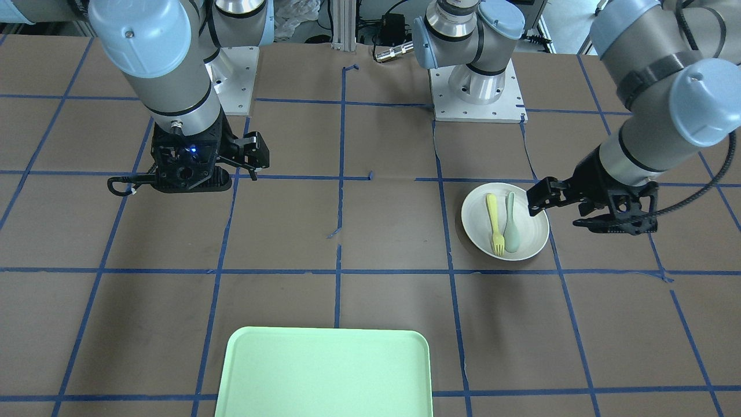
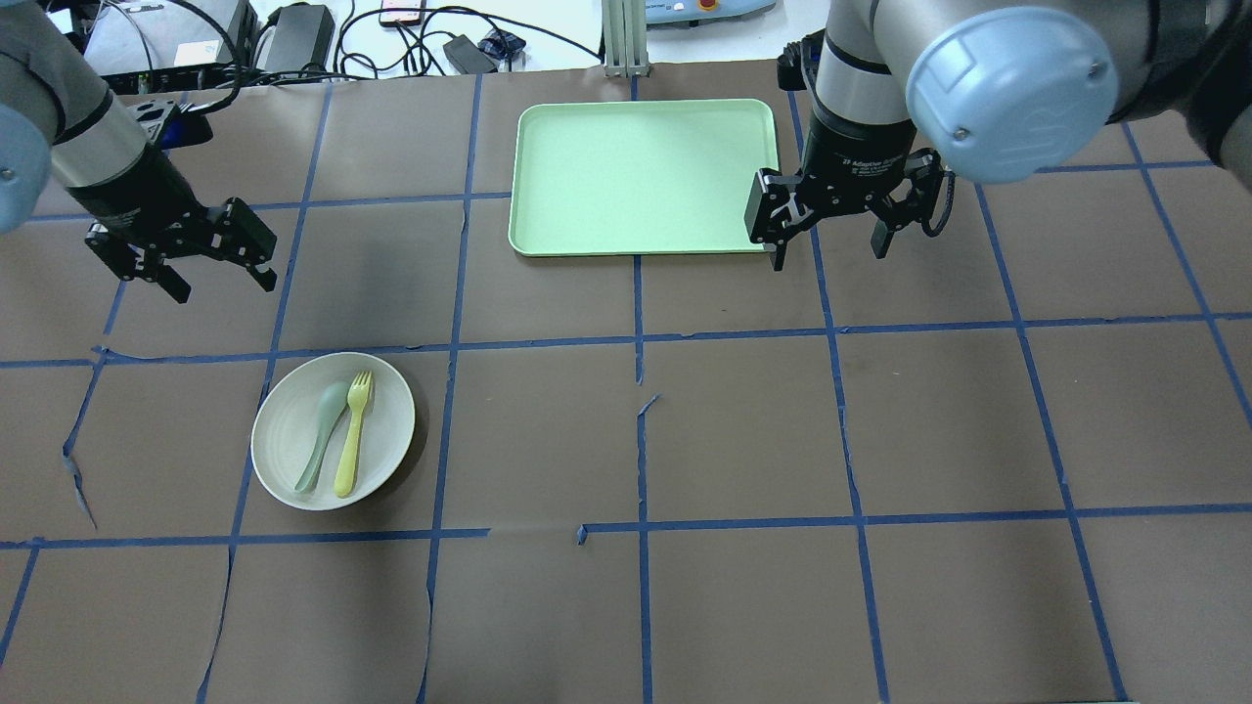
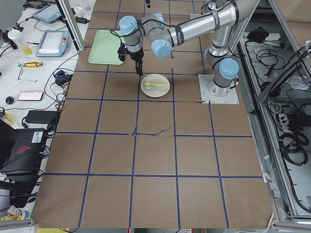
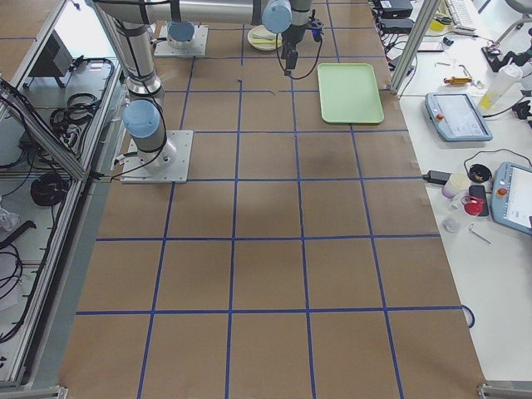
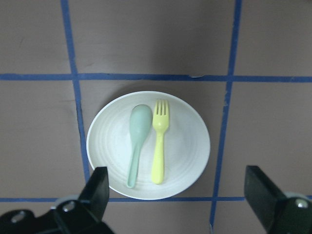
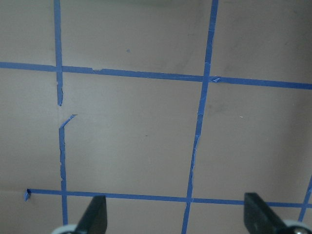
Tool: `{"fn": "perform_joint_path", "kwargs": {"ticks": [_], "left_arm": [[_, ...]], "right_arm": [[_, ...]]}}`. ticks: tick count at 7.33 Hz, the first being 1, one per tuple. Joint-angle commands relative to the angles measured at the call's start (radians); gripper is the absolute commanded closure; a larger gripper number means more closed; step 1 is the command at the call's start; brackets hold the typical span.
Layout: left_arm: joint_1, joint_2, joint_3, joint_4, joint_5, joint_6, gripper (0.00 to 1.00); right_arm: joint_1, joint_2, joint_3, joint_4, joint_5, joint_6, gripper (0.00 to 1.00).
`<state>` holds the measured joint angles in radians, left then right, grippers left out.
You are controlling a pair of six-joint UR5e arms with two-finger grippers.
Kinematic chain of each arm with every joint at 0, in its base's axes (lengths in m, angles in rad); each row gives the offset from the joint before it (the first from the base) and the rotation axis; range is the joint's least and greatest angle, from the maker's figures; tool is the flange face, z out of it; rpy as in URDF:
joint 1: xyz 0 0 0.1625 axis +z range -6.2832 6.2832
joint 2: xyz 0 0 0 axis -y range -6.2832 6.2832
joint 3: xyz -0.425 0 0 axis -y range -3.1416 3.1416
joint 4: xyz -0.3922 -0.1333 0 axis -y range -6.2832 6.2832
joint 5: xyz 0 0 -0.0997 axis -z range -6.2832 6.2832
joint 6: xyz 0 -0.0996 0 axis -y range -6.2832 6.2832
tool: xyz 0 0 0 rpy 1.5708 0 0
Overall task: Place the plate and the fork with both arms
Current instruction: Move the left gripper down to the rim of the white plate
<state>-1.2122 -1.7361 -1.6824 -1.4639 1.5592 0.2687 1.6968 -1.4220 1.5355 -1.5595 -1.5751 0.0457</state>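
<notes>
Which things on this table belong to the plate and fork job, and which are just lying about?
Job: plate, fork lying on it, left gripper, right gripper, both open.
Lying about: spoon beside the fork on the plate; green tray, perhaps the drop-off.

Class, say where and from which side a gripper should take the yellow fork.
Probably mid-handle, from straight above, closing across its width: the fork lies flat in the plate, and the spoon crowds its tines but leaves the handle freer.
</notes>
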Motion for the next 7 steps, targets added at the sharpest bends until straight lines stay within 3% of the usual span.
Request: {"fn": "perform_joint_path", "kwargs": {"ticks": [1, 3, 6, 7], "left_arm": [[0.083, -0.008, -0.141, 0.107, -0.001, 0.079, 0.0], [0.089, -0.032, -0.258, 0.232, 0.002, 0.133, 0.0], [0.108, -0.117, -0.281, 0.234, 0.002, 0.199, 0.13], [0.108, -0.137, -0.286, 0.238, 0.002, 0.202, 0.13]], "right_arm": [[0.001, 0.0, 0.003, 0.0, 0.001, 0.017, 0.0], [0.001, 0.0, 0.005, -0.001, 0.0, 0.017, 0.0], [0.001, 0.009, 0.005, 0.001, 0.001, 0.019, 0.0], [0.004, 0.009, 0.005, 0.001, 0.001, 0.019, 0.0]]}}
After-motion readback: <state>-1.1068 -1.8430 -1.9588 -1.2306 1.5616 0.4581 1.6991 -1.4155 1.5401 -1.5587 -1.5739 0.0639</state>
